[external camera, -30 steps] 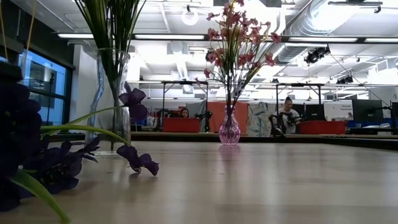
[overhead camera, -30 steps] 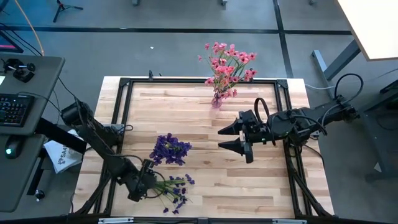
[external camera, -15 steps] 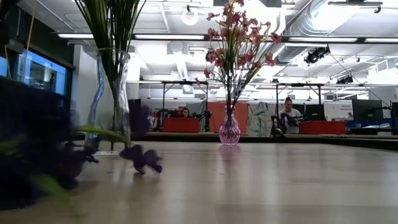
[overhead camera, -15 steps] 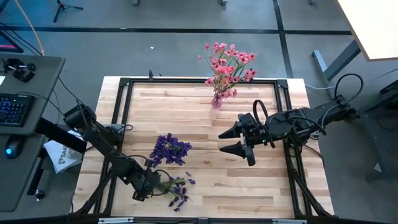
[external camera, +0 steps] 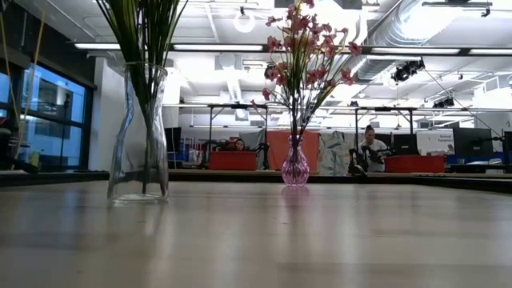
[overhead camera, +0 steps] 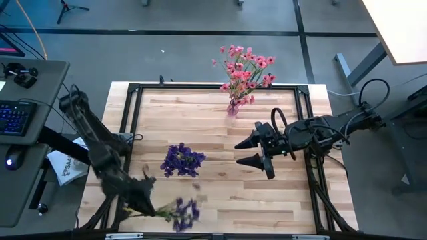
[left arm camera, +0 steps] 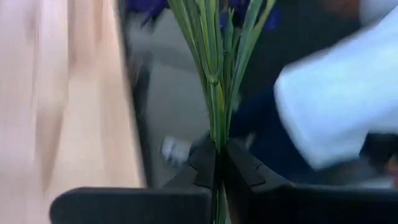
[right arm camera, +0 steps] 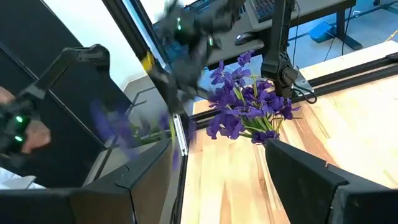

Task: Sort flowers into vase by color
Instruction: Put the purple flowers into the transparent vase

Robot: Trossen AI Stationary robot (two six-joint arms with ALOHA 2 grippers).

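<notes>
I see a pale, smooth wooden table (overhead camera: pixel 220 133) with a soft sheen inside a matt black metal frame (overhead camera: pixel 133 107), a clear glossy glass vase (external camera: pixel 140 136) at nine o'clock, and a shiny pink glass vase (external camera: pixel 295 170).

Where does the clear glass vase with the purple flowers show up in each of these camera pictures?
High view: the clear vase's purple flowers sit left of the table's centre, the glass hidden beneath them.
Low view: the clear vase stands at left, green stems inside.
Left wrist view: not in it.
Right wrist view: its purple blossoms show at centre, beyond the right gripper.
Shared landmark: the pink flowers' vase.
</notes>
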